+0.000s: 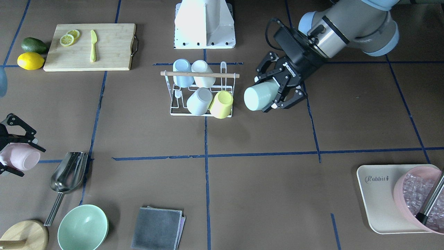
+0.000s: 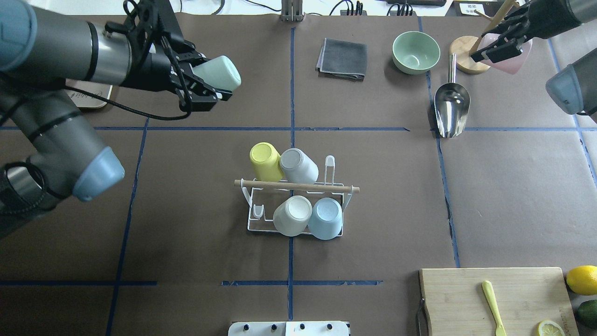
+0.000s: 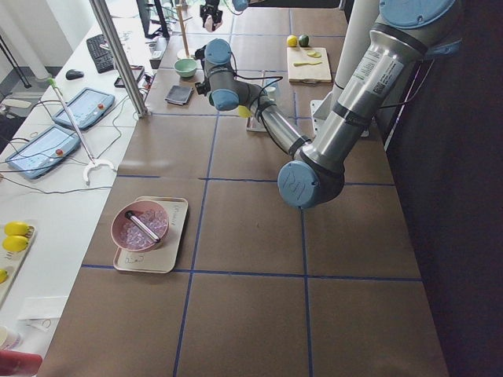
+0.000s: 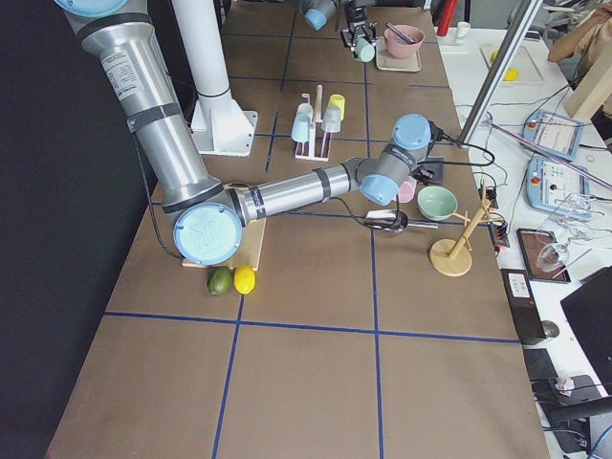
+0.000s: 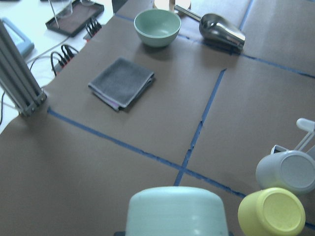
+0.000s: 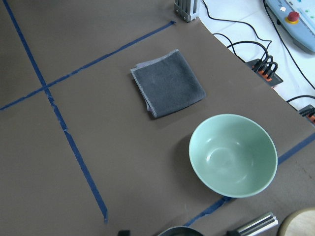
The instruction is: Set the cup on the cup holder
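The white wire cup holder (image 2: 346, 201) with a wooden rod (image 1: 199, 74) stands at the table's middle. It carries a yellow cup (image 2: 265, 161), a grey cup (image 2: 297, 165), a white cup (image 2: 292, 215) and a light blue cup (image 2: 325, 218). My left gripper (image 2: 205, 86) is shut on a mint green cup (image 1: 259, 97), held on its side in the air beside the holder. That cup also shows in the left wrist view (image 5: 177, 210). My right gripper (image 2: 494, 44) is shut on a pink cup (image 1: 21, 157), far from the holder near the table's edge.
A metal scoop (image 2: 450, 105), a green bowl (image 2: 415, 52), a grey cloth (image 2: 343, 58) and a wooden stand (image 2: 468, 56) lie on the far side. A cutting board (image 1: 91, 47), a lemon (image 1: 30, 61) and an avocado (image 1: 33, 45) sit near the robot's right. A tray with a pink ice bowl (image 1: 421, 198) stands on its left.
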You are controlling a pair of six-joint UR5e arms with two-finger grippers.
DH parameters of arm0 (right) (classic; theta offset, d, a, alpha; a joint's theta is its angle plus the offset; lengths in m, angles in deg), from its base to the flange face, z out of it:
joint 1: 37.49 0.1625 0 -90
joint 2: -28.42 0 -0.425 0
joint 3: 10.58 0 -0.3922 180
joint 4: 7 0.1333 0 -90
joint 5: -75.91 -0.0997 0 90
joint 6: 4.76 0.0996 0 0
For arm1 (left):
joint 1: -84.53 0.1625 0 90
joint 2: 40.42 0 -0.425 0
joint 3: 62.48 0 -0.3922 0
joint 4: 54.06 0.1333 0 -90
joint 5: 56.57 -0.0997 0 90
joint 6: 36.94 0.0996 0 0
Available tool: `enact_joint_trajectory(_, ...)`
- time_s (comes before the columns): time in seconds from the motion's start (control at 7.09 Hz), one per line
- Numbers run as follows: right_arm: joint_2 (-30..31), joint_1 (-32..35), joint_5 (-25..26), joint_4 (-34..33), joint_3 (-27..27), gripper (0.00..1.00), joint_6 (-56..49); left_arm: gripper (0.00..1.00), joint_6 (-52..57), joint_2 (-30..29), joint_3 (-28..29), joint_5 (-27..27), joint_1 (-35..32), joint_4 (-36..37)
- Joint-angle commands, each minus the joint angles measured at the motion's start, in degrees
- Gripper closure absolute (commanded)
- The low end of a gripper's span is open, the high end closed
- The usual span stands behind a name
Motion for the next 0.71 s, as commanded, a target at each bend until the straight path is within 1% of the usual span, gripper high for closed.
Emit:
enact_joint_trajectory(0.0, -0.3, -0.1, 0.1, 9.7, -1.1, 1.0, 5.0, 0.98, -2.1, 2.2, -3.0, -10.2, 8.5, -13.1)
enact_joint_trajectory(0.14, -0.3, -0.1, 0.4, 14.7, -1.5, 1.0, 7.3, 0.98, -2.1, 3.8, -3.0, -15.1, 12.8, -20.9)
enact_joint_trajectory(0.28, -0.4, -1.5, 2.1, 20.6, -2.4, 1.0, 13.5, 0.98, -1.8, 7.3, -2.9, -20.4, 16.9, -29.3)
enact_joint_trajectory(0.42, -0.5, -3.8, 5.4, 28.5, -2.5, 1.0, 22.1, 0.98, -1.5, 9.7, -2.7, -24.1, 21.3, -34.8)
enact_joint_trajectory(0.56, -0.6, -6.5, 9.9, 33.9, -2.6, 1.0, 28.4, 0.98, -1.4, 10.1, -1.2, -25.5, 23.8, -40.5)
